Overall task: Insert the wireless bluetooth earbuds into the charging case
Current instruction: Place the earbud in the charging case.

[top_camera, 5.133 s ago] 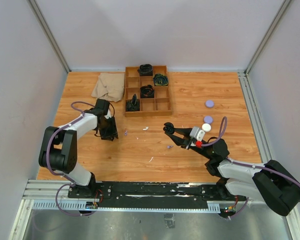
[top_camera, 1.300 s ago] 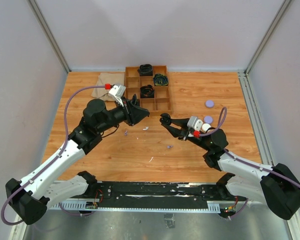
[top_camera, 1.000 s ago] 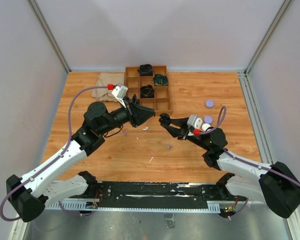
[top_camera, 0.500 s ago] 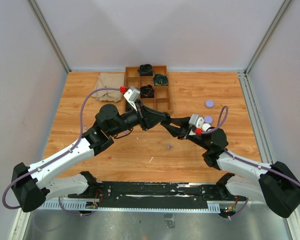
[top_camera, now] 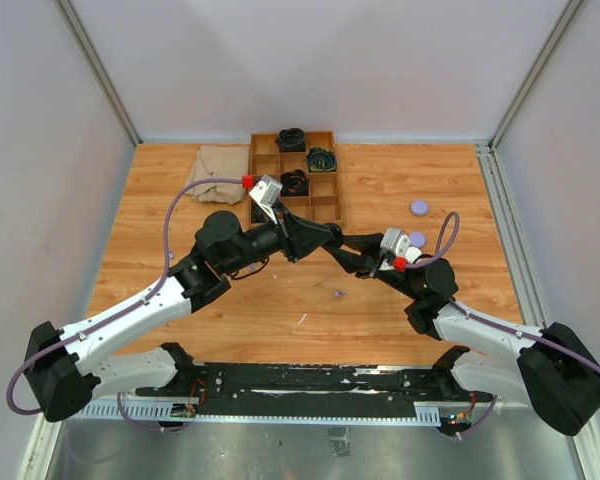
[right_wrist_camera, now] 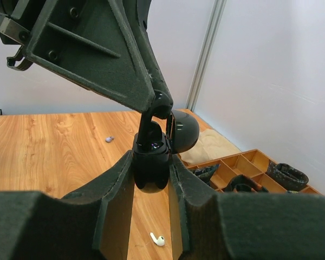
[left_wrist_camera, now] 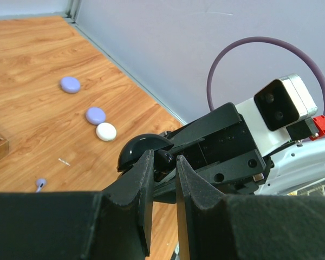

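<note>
My right gripper is shut on a black charging case, held upright above the table with its lid hinged open. My left gripper is shut on a black earbud, and its tip meets the case from above. In the right wrist view the black earbud has its stem down in the case's opening. The grippers meet mid-table in the top view, the left gripper against the right gripper. A white earbud and a lilac earbud lie loose on the wood.
A wooden compartment tray with dark coiled items stands at the back, and a beige cloth lies to its left. Two lilac pucks and a white puck lie to the right. Another lilac earbud lies on the table.
My left arm has swung right from near the tray and brought the black earbud onto the open case. The right gripper has barely moved.
</note>
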You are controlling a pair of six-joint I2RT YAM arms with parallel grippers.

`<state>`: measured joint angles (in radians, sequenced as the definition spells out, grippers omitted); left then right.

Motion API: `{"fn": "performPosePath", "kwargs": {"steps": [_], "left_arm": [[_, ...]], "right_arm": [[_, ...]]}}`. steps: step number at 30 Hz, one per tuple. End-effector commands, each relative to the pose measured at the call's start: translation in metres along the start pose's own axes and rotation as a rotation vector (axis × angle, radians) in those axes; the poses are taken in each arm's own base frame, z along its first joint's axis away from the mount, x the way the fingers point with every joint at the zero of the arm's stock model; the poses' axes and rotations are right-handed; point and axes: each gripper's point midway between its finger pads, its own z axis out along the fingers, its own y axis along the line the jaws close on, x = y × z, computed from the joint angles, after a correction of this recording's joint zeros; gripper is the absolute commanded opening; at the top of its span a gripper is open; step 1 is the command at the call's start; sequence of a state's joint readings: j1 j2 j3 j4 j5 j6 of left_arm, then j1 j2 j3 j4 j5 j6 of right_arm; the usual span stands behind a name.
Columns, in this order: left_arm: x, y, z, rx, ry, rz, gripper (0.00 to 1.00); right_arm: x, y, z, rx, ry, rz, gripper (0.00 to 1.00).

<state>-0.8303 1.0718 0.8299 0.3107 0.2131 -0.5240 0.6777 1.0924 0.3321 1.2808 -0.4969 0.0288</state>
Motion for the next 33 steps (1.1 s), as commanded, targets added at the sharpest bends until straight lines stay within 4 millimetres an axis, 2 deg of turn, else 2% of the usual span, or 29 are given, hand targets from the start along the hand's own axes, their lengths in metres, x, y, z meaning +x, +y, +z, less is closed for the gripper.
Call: {"fn": "performPosePath", "kwargs": {"steps": [1,13,33], "left_arm": [[0.000,-0.001,0.003,0.000,-0.021,0.015,0.22],[0.004,0.005,-0.002,-0.028,-0.028,0.008,0.24],[0.003,0.007,-0.002,-0.054,-0.028,-0.021,0.36]], "right_arm": [[-0.020,0.004,0.005,-0.016,-0.073,-0.013,0.01],[-0.021,0.004,0.004,-0.014,-0.079,-0.013,0.01],[-0.009,0.002,0.006,-0.010,-0.052,-0.009,0.01]]}}
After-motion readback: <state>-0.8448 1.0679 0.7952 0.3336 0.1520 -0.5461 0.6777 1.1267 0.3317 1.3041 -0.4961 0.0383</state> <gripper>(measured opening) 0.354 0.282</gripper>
